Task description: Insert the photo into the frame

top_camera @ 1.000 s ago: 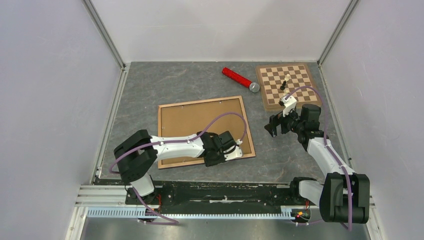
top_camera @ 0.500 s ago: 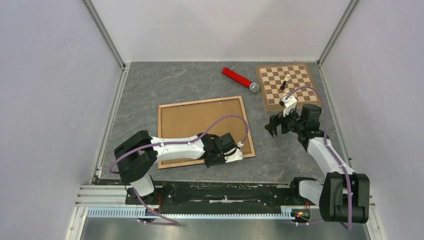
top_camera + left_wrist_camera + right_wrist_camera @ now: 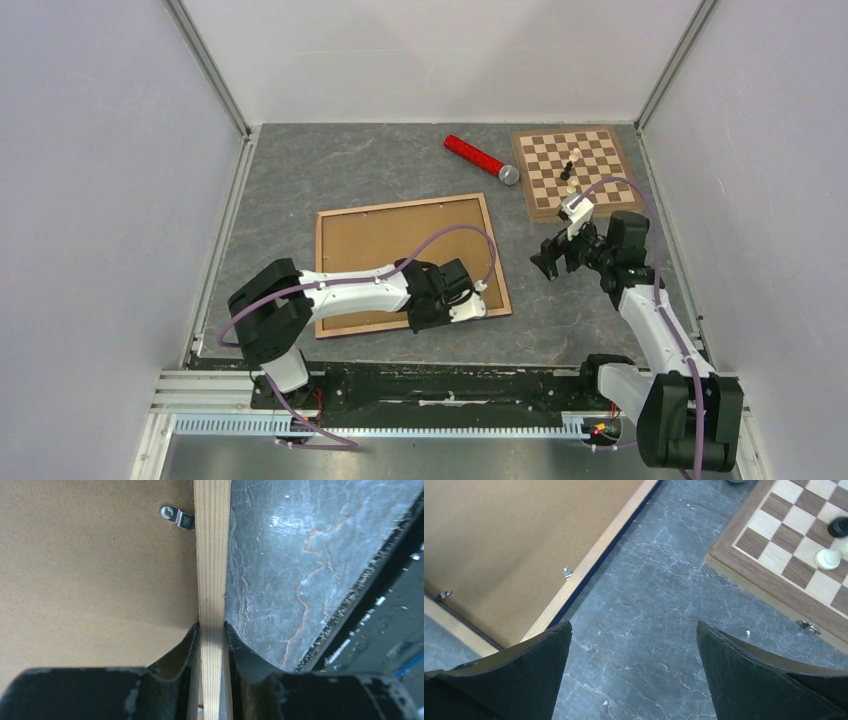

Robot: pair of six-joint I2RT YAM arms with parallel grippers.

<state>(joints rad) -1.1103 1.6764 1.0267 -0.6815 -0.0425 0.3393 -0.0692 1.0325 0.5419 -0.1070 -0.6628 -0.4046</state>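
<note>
Since the left claw [image 3: 211, 630] is clenched on the frame [image 3: 212, 555], with one finger on each side of its pale wooden rail, we take the step in hand to be lifting or turning the frame. It lies flat and back up on the table [image 3: 330, 170], left of centre. A brown backing board [image 3: 390, 245] sits inside it, and the grip is on the near rail.

We see trouble in that hold. It is a narrow pinch partway along one side of a wide, thin thing, so the frame may swing or slip out once raised. If a small metal clip [image 3: 175, 515] is loose, the board could drop free.

The photo shows in none of our views. We cannot tell whether it is under the board or elsewhere.

Further right, a red tube [image 3: 475, 155] lies beyond the frame's far corner. The right claw [image 3: 634, 630] hangs released over bare table, between the frame and the chessboard [image 3: 540, 207]. If the frame swings right, it could strike that claw or knock over the chess pieces [image 3: 570, 168].
</note>
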